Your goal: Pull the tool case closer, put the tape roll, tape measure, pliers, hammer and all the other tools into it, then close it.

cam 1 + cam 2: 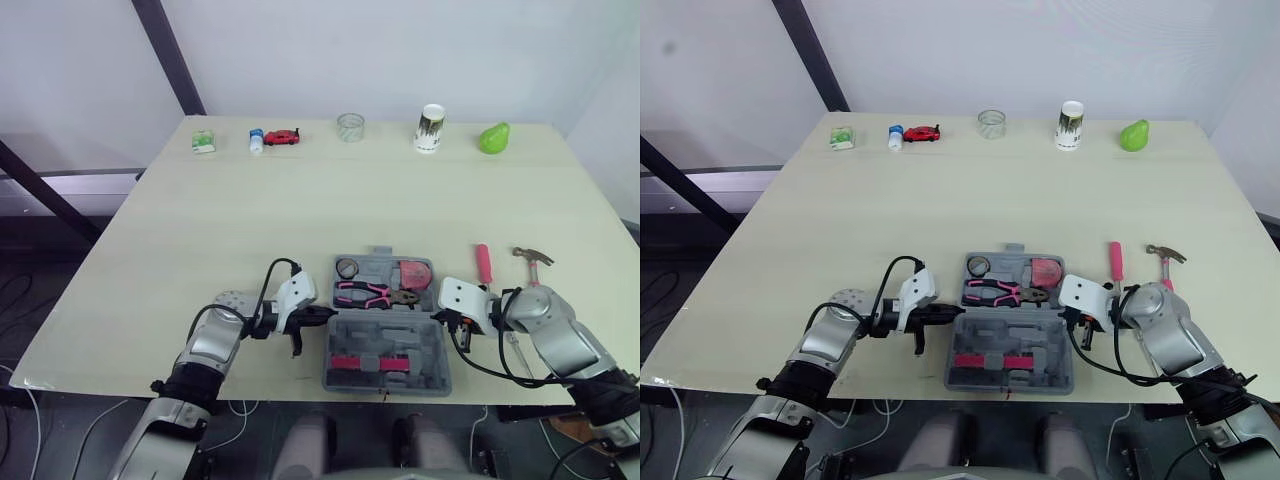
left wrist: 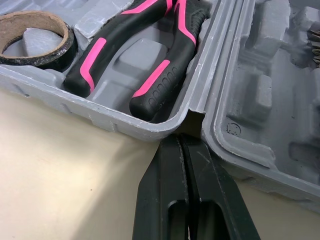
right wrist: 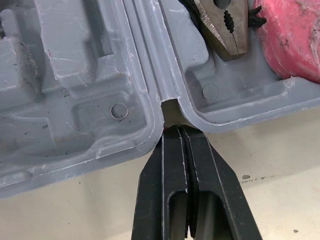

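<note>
The grey tool case (image 1: 436, 352) lies open near the table's front edge. Its far half holds a tape roll (image 1: 347, 268), pink-and-black pliers (image 1: 372, 293) and a red tape measure (image 1: 415, 273). A red screwdriver (image 1: 484, 264) and a hammer (image 1: 534, 262) lie on the table just right of the case. My left gripper (image 1: 322, 315) is shut, its tip (image 2: 181, 142) at the notch between the two halves on the case's left side. My right gripper (image 1: 437, 318) is shut too, its tip (image 3: 175, 131) at the matching notch on the right side.
Along the table's far edge stand a green box (image 1: 203, 142), a small bottle (image 1: 256, 141), a red toy car (image 1: 282, 137), a glass jar (image 1: 350, 127), a white cup (image 1: 430, 128) and a green pear (image 1: 493, 138). The case's near half almost reaches the front edge.
</note>
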`<state>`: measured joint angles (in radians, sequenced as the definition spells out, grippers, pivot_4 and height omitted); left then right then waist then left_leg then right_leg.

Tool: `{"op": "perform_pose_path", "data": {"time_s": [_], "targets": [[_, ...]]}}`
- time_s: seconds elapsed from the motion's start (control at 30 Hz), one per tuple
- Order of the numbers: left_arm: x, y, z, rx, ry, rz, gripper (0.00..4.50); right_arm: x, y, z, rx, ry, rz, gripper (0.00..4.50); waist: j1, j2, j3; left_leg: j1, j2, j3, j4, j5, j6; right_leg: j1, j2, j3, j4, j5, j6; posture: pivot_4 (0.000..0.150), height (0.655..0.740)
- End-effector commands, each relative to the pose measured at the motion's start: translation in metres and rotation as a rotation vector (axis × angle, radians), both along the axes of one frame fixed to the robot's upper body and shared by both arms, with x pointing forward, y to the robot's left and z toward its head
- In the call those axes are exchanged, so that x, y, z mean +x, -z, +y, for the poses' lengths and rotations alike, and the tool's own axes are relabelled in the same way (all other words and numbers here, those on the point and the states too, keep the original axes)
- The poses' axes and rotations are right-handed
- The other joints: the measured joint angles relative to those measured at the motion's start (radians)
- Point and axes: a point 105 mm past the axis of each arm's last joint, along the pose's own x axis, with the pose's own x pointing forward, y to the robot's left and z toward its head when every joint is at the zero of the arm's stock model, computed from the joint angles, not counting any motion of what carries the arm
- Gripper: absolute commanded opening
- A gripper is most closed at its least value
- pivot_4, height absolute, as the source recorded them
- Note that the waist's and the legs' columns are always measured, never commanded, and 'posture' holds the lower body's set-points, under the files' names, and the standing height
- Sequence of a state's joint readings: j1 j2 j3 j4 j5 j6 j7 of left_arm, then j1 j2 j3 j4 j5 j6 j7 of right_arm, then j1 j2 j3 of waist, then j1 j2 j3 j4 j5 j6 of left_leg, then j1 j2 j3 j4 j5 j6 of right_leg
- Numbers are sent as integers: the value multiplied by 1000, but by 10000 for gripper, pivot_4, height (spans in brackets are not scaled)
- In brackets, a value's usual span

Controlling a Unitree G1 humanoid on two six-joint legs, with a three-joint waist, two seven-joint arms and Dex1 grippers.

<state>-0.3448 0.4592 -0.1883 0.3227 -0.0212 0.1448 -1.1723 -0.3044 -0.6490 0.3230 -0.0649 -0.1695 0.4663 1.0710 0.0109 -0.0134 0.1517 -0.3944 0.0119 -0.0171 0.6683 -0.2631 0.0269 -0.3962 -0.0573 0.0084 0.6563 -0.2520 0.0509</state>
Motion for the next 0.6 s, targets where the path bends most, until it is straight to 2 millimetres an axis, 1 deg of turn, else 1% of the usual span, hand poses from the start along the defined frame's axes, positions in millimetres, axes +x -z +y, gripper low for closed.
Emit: {"op": "perform_pose_path", "data": {"time_s": [0.03,0.47,0.6], "targets": [[-15,8,-17,-13,75,42,783,-17,6,25,59,-99,58,235,0,0,0,0,0,0,0,0,0,0,0,0,0,0,0,1500,7400],[-11,9,-15,-5,52,36,783,-17,4,27,63,-96,54,235,0,0,0,0,0,0,0,0,0,0,0,0,0,0,0,1500,7400],[-5,9,-13,2,30,20,783,-10,3,26,63,-76,18,235,0,0,0,0,0,0,0,0,0,0,0,0,0,0,0,1500,7400]]}}
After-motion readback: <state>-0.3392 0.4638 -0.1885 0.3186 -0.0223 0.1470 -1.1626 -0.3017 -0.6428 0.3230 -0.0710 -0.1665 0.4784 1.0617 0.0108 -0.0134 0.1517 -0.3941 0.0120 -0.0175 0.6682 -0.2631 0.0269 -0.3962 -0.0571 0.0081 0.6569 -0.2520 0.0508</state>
